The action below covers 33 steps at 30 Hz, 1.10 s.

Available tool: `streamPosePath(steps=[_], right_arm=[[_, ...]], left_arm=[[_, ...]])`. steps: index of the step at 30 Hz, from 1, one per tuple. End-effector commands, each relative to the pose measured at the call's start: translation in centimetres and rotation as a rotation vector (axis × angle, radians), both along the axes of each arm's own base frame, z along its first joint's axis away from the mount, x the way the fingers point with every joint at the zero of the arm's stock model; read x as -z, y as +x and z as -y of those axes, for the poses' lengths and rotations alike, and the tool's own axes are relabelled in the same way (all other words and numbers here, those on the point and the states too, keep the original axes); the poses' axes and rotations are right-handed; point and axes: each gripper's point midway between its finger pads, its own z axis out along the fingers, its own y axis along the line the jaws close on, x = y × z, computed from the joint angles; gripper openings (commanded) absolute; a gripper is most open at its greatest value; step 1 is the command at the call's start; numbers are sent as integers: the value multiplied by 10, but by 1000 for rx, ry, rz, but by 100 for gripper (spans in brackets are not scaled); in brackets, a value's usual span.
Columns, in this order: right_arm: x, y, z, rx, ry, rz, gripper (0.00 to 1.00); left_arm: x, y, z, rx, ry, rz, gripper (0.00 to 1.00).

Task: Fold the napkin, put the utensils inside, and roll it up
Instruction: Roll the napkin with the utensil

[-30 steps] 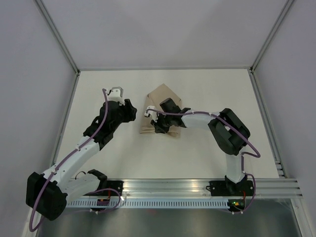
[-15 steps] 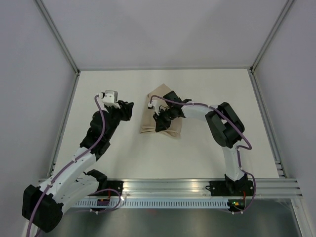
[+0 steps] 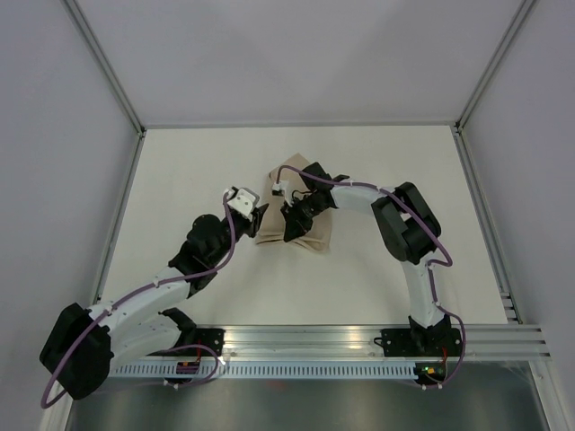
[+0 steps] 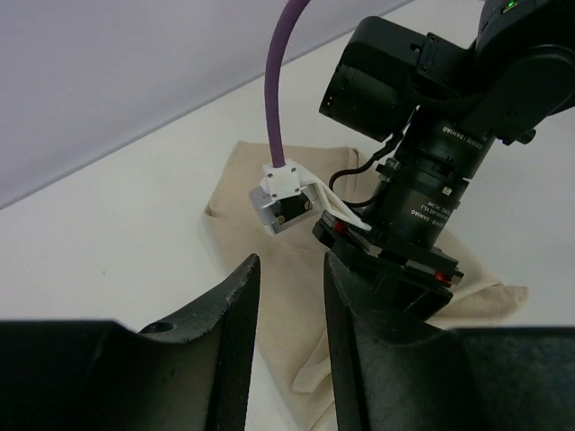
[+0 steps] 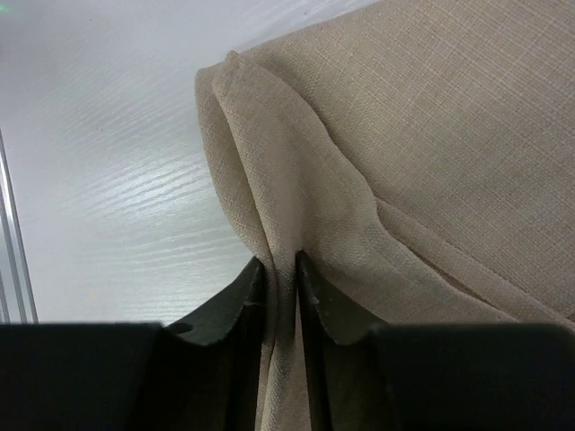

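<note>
The beige napkin (image 3: 310, 231) lies bunched and partly folded at the table's middle; it also shows in the left wrist view (image 4: 269, 260) and fills the right wrist view (image 5: 431, 135). My right gripper (image 3: 289, 215) is shut, pinching a raised fold of the napkin between its fingertips (image 5: 280, 269). My left gripper (image 3: 258, 214) is open with a narrow gap (image 4: 292, 269), hovering at the napkin's left edge, just left of the right gripper. No utensils are in view.
White tabletop (image 3: 198, 162) bounded by metal frame rails at left (image 3: 121, 211) and right (image 3: 481, 215). The right arm's wrist body (image 4: 422, 189) and a purple cable (image 4: 278, 81) stand close in front of the left gripper.
My left arm swung right from the table's left part to the napkin's left edge. The right gripper stayed on the napkin, shifting slightly.
</note>
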Motion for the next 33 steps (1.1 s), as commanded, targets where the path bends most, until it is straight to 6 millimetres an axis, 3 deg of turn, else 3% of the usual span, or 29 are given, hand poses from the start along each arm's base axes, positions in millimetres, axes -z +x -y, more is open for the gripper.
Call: streamPosePath(steps=[1,2,5,13,18,27,31,32,33], right_arm=[[41,-29,34,7,-175,-103,30],[41,-31,37,12,-182,-96,37],[29,-22,39,31,-184,-19,46],[7,-11,48,45,-194,120,56],[-14,-4,46,45,-168,217,59],[-45,-8,44,3,-138,384,62],[-44,-17,55,-28,-170,490,64],[-52,-15,55,-40,-169,561,64],[-43,-22,62,-54,-186,564,64]], left_arm=[[-35,6,0,-13,16,141,40],[-38,4,-1,-18,5,148,40],[-49,1,-6,-28,-26,166,42],[-51,2,-15,-84,-71,139,46],[-54,8,-26,-163,-130,110,53],[-60,14,-39,-255,-216,57,56],[-58,17,-44,-280,-254,31,56],[-56,17,-45,-284,-262,24,56],[-56,17,-46,-286,-267,22,56]])
